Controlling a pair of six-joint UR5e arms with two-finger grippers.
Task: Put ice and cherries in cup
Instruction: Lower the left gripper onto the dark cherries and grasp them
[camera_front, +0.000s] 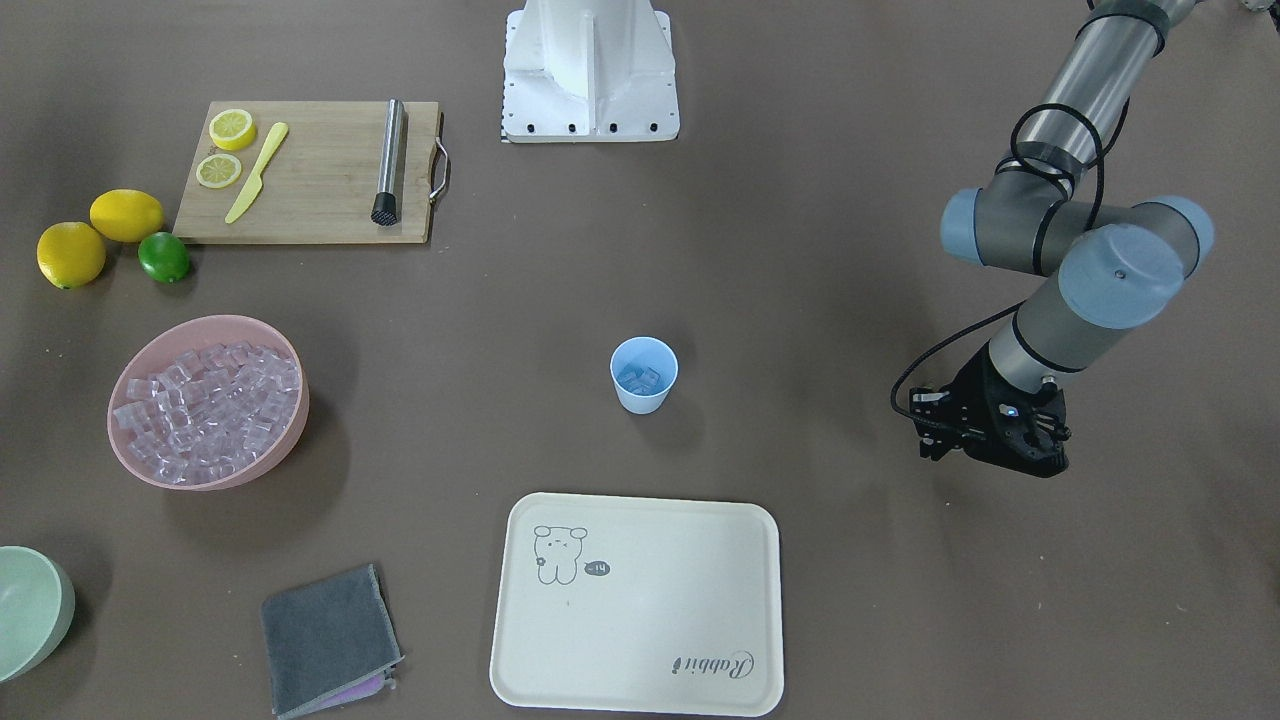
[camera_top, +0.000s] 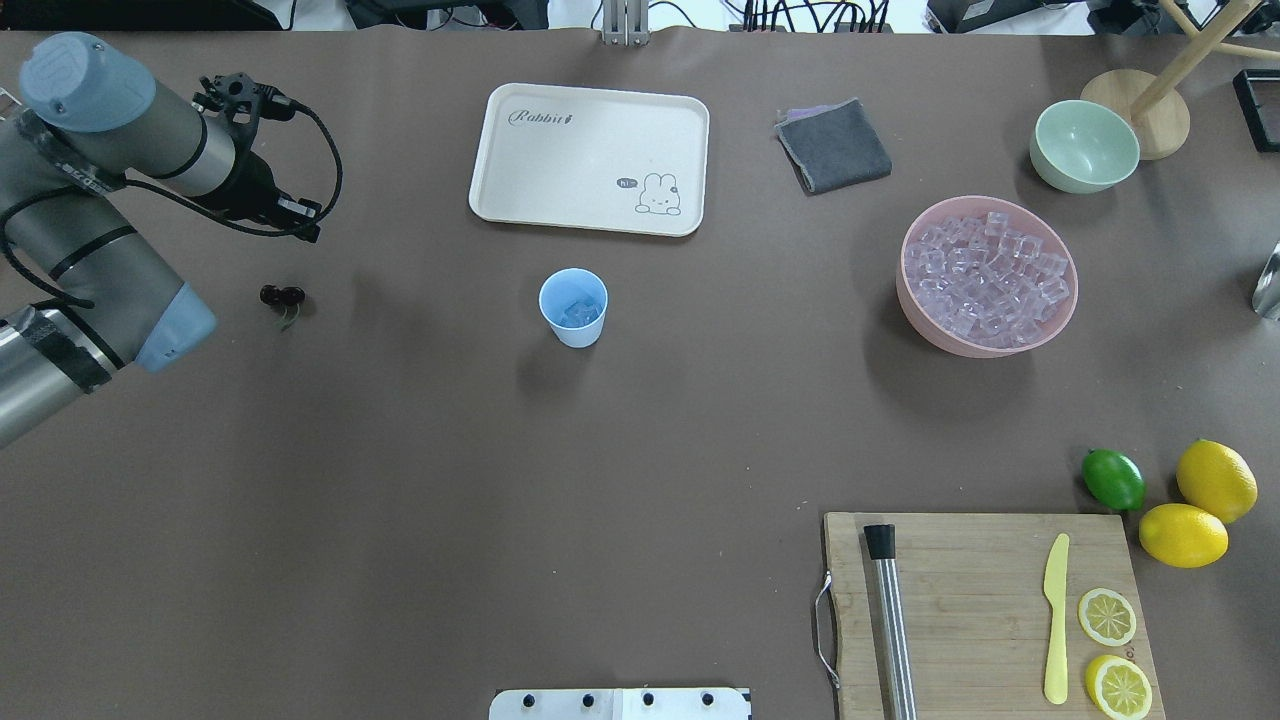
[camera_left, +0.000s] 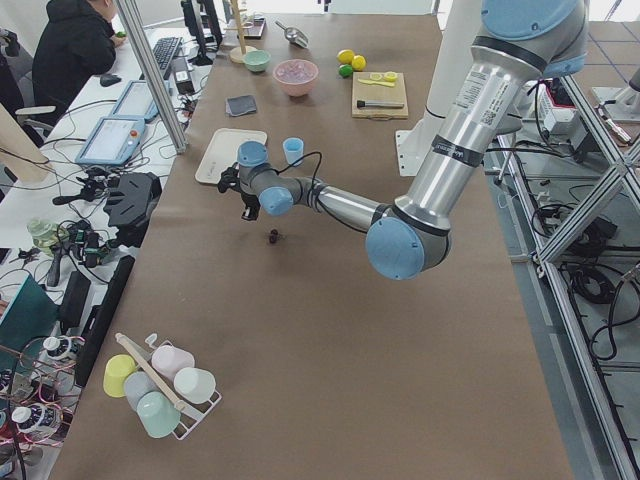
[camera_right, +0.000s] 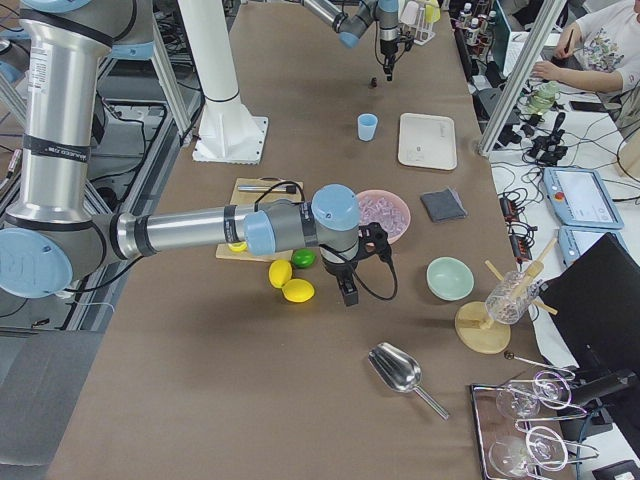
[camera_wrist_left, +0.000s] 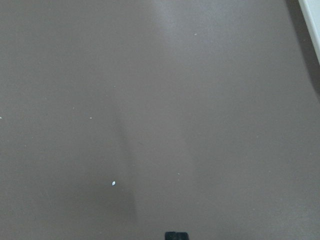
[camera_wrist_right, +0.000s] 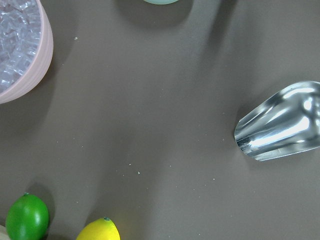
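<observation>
The light-blue cup stands upright mid-table with a few ice cubes in it; it also shows in the front view. Most of the ice fills the pink bowl on the right. The dark cherries lie on the table at the left. My left gripper hangs above the table a little beyond the cherries, apart from them; I cannot tell if it is open or shut. My right gripper shows only in the exterior right view, high above the table, and it is wide open.
A cream tray lies beyond the cup, with a grey cloth and a pale green bowl to its right. A cutting board with a muddler, knife and lemon slices lies front right. A lime, two lemons and a metal scoop are near my right gripper.
</observation>
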